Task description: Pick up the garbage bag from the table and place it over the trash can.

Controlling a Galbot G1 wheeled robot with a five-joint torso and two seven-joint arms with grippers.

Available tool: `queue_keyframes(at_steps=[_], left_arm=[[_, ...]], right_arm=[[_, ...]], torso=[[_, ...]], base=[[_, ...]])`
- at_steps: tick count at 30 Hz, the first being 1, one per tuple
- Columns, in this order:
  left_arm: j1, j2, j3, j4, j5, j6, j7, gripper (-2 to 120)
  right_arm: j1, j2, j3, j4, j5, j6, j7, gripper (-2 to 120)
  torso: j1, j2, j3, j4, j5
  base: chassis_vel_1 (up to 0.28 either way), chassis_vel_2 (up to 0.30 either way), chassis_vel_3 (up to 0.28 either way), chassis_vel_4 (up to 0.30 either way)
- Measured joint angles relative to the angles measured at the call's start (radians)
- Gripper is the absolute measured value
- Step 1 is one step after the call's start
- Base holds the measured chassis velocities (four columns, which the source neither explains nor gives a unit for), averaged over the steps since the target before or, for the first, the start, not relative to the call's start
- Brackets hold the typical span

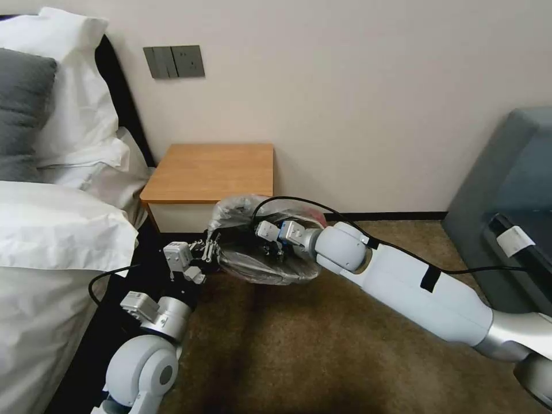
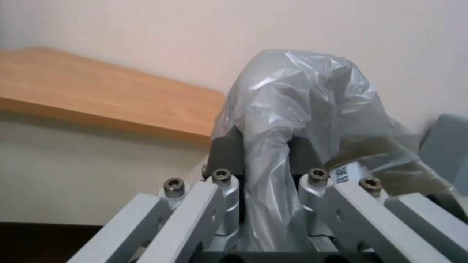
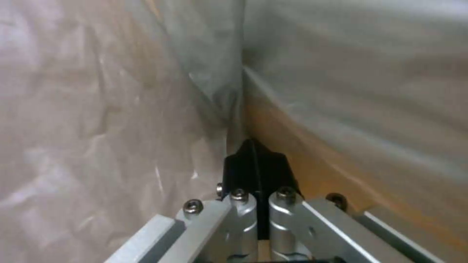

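The garbage bag (image 1: 244, 208), crinkled translucent grey plastic with a reddish patch at its far right, hangs in the air just in front of the table (image 1: 210, 171), stretched between my two grippers. My left gripper (image 1: 211, 248) holds its left side; in the left wrist view its grey pads (image 2: 228, 151) are shut on a gathered fold of the garbage bag (image 2: 302, 91). My right gripper (image 1: 269, 247) reaches into the bag from the right. In the right wrist view the right gripper (image 3: 253, 146) is shut where a crease of the garbage bag (image 3: 97, 109) meets its tips. The trash can is hidden.
A bed (image 1: 52, 241) with white duvet and pillows stands close on the left. A dark grey upholstered seat (image 1: 506, 190) stands at the right. Brown carpet (image 1: 287, 351) lies in front. The wall behind the table carries a grey switch plate (image 1: 174, 61).
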Motion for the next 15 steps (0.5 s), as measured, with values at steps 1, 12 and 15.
queue_keyframes(at_steps=[1, 12, 15], left_arm=[[0.000, 0.000, 0.000, 0.000, 0.000, 0.000, 0.000, 11], [0.004, -0.004, 0.005, 0.000, 0.010, -0.012, 0.010, 11], [0.005, -0.004, 0.006, 0.000, 0.010, -0.013, 0.013, 11]], right_arm=[[0.000, 0.000, 0.000, 0.000, 0.000, 0.000, 0.000, 0], [0.015, 0.040, -0.018, -0.047, -0.021, -0.049, 0.013, 0], [0.015, 0.048, -0.025, -0.060, -0.035, -0.050, 0.010, 0]], torso=[[0.000, 0.000, 0.000, 0.0000, 0.0000], [0.000, 0.000, 0.000, 0.0000, 0.0000], [0.000, 0.000, 0.000, -0.0001, 0.0000]], base=[[0.000, 0.000, 0.000, 0.000], [0.000, 0.000, 0.000, 0.000], [0.000, 0.000, 0.000, 0.000]])
